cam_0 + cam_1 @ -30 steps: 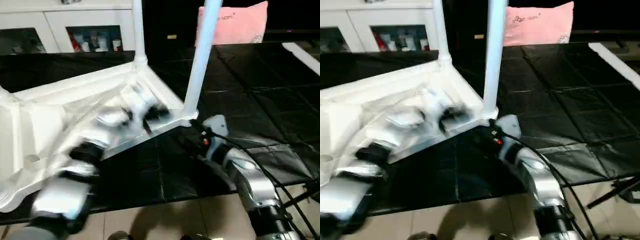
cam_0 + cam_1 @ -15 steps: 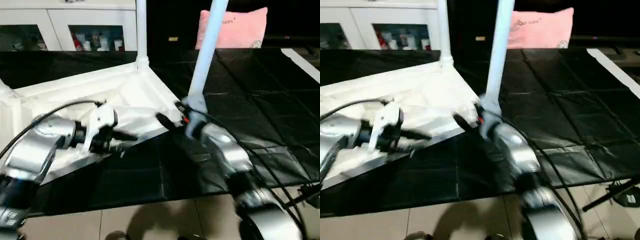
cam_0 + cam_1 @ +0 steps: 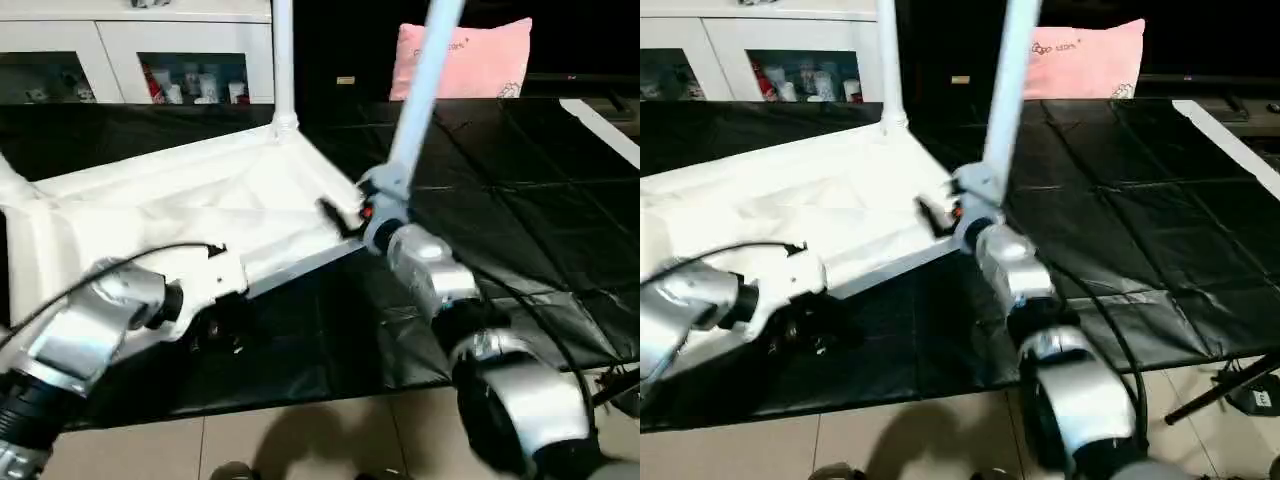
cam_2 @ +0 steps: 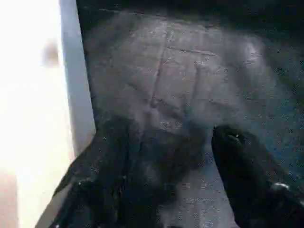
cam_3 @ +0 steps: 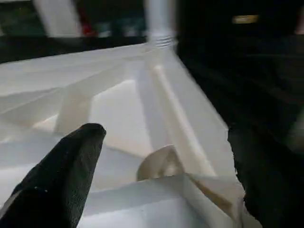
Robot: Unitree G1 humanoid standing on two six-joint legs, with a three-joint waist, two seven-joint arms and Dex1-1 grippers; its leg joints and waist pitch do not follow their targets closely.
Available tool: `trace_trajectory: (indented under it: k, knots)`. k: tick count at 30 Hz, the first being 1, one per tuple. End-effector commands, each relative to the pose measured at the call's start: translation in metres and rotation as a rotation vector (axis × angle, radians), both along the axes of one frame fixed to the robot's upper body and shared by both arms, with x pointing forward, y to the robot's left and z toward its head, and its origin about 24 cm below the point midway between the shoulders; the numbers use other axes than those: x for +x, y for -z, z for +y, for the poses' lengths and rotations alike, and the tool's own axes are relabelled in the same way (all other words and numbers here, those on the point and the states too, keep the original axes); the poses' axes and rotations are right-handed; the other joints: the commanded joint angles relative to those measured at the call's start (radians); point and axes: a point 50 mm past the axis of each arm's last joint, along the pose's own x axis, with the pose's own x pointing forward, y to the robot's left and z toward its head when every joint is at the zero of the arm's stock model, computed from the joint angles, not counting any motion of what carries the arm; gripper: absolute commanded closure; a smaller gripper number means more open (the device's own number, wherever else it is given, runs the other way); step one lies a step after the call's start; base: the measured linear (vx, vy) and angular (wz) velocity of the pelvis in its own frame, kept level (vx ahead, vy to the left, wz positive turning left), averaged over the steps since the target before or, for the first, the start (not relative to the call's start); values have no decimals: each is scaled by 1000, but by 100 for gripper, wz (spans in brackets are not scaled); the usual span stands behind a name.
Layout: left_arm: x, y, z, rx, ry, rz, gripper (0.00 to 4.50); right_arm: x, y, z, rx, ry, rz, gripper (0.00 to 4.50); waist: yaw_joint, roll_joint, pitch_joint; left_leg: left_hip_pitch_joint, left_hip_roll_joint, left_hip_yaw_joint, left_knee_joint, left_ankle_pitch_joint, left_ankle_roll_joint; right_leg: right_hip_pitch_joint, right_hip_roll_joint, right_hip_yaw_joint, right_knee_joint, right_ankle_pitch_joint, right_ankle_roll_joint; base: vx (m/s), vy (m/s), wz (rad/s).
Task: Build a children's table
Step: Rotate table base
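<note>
table (image 3: 180, 205) upside down, legs (image 3: 421, 95) pointing up

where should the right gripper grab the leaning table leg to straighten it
Probably low on the leaning leg, just above its corner socket. It is a slim round tube that the open right gripper could straddle from the robot's side, the side nearest the gripper.

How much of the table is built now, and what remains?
Done: the table top lies underside up, far leg and nearer leg standing in corners, a third leg at the left edge. In hand: nothing; right gripper open by the nearer leg's base, left gripper open over the black sheet. Left: fourth corner hidden, so unsure; then turning it upright.
</note>
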Motion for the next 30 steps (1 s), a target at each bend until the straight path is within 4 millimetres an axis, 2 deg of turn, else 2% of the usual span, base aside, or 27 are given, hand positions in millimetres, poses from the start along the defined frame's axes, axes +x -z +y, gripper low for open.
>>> trace_trajectory:
  k: [1, 6, 9, 11, 13, 15, 20, 21, 22, 26, 27, 30]
  knots:
    - [5, 1, 9, 60, -57, -46, 143, 5, 0, -31, 19, 144, 10, 0, -10, 19, -75, 14, 20, 1, -71, -209, -42, 55, -53, 64, -63, -155, -191, 0, 0, 0]
    - [14, 0, 17, 98, -115, -124, 143, 8, -4, -51, 9, 198, -5, 0, -8, 18, -74, 19, 21, 2, -68, -238, -36, 50, -53, 63, -70, -200, -183, 0, 0, 0]
    - [21, -1, 16, 76, -150, -185, 143, 9, -6, -66, -8, 233, -13, 0, -3, 20, -76, 19, 20, 3, -66, -233, -35, 50, -52, 63, -70, -194, -187, 0, 0, 0]
    - [25, 1, 16, 65, -174, -214, 143, 9, -6, -74, -21, 249, -18, 0, 0, 22, -77, 15, 21, 0, -66, -229, -36, 53, -53, 62, -66, -185, -189, 0, 0, 0]
    - [27, 2, 16, 54, -194, -234, 143, 8, -6, -78, -30, 239, -23, 0, -2, 18, -80, 5, 19, -2, -65, -208, -32, 60, -53, 60, -61, -162, -188, 0, 0, 0]
    - [29, 3, 15, 32, -220, -254, 143, 7, -5, -80, -44, 219, -31, 0, -3, 17, -83, 5, 19, -1, -62, -189, -26, 61, -53, 60, -58, -128, -195, 0, 0, 0]
    - [36, 8, 11, -65, -333, -335, 143, 4, -1, -80, -55, 164, -39, 0, -7, 16, -84, 0, 18, 0, -58, -171, 1, 66, -54, 59, -60, -107, -213, 0, 0, 0]
    - [37, 9, 8, -118, -361, -343, 143, 3, 0, -79, -52, 149, -46, 0, -6, 22, -83, 0, 18, -1, -58, -179, 1, 65, -55, 59, -61, -117, -215, 0, 0, 0]
    - [37, 8, 3, -223, -396, -353, 143, 2, 0, -75, -47, 110, -62, 0, -5, 22, -83, 2, 18, 0, -56, -185, 2, 66, -56, 59, -63, -118, -219, 0, 0, 0]
    - [33, 6, -2, -351, -419, -337, 143, -1, 1, -67, -38, 35, -85, 0, -7, 18, -83, 0, 22, -2, -59, -203, 11, 67, -55, 58, -63, -123, -230, 0, 0, 0]
    - [27, 6, -2, -413, -431, -292, 116, -3, 2, -62, -41, -22, -98, 0, -8, 18, -82, 2, 22, -2, -59, -206, 14, 65, -55, 57, -63, -132, -228, 0, 0, 0]
    - [5, 12, 2, -503, -415, -171, 106, -15, 11, -51, -77, -157, -130, 0, -9, 14, -81, -2, 29, -3, -60, -188, 23, 68, -60, 59, -60, -124, -225, 0, 0, 0]
